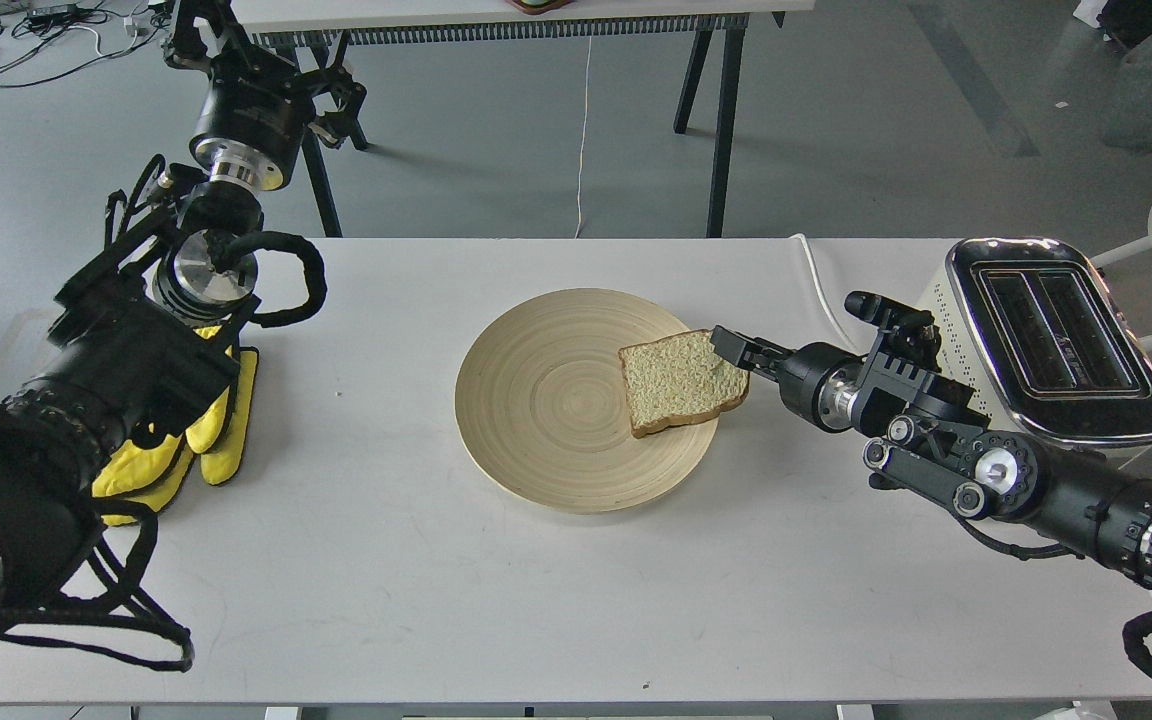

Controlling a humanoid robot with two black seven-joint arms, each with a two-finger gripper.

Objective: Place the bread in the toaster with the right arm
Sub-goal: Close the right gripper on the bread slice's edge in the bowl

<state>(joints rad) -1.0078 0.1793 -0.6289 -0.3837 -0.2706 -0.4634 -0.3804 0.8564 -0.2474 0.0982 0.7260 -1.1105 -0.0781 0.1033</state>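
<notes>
The bread [682,381] lies flat on the right part of a round wooden plate [546,400], its right edge hanging past the rim. The cream-white toaster [1051,335] stands at the table's right end, both slots in its chrome top showing and empty. My right arm comes in from the lower right, in front of the toaster. Its slim dark gripper [733,347] sits at the bread's upper right corner, touching or just over the crust; its fingers cannot be told apart. My left gripper [204,428] is held high at the upper left; yellow pads lie on the table at the far left, partly under the arm.
The toaster's white cord [831,305] runs from it to the table's far edge. The white table [576,600] ends close to the toaster on the right. A second table's legs [721,120] stand behind.
</notes>
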